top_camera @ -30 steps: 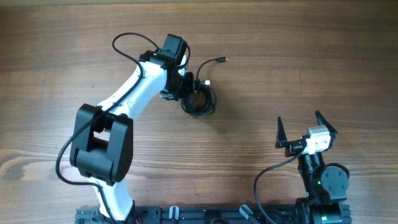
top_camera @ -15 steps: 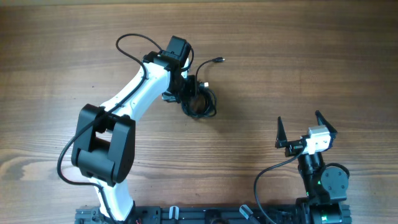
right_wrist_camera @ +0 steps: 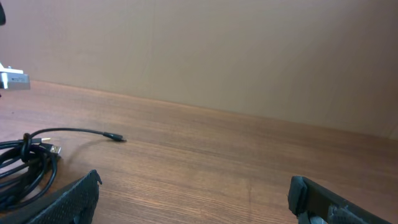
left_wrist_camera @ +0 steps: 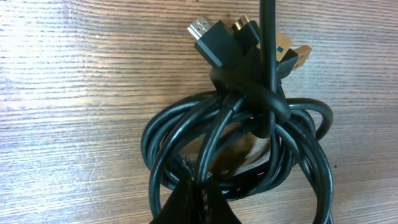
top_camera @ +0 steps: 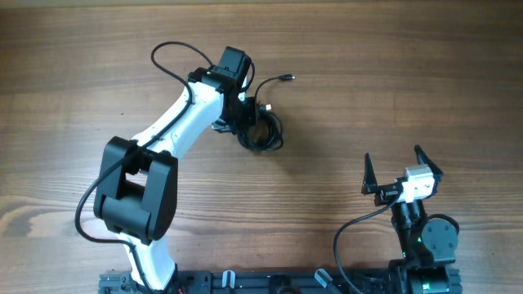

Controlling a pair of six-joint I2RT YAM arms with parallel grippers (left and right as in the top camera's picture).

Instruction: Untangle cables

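Note:
The cables (top_camera: pixel 266 135) are thin black cords wound in a small coil on the wooden table, right of the left arm's wrist. One loose end with a small plug (top_camera: pixel 288 78) trails up and to the right. My left gripper (top_camera: pixel 249 124) is shut on a strand of the coil. In the left wrist view the coil (left_wrist_camera: pixel 163 135) fills the frame, several plugs (left_wrist_camera: pixel 211 36) stick out at its top, and the left gripper (left_wrist_camera: pixel 199 194) pinches a strand at the bottom. My right gripper (top_camera: pixel 394 155) stands open and empty at the lower right, far from the coil (right_wrist_camera: pixel 25 158).
The left arm's own thicker black cable (top_camera: pixel 167 55) loops out at the upper left. Both arm bases and a black rail (top_camera: pixel 270 282) line the front edge. In the right wrist view a plain wall (right_wrist_camera: pixel 249 50) rises behind the table.
The left gripper and the coil have hardly moved. The right arm has not moved.

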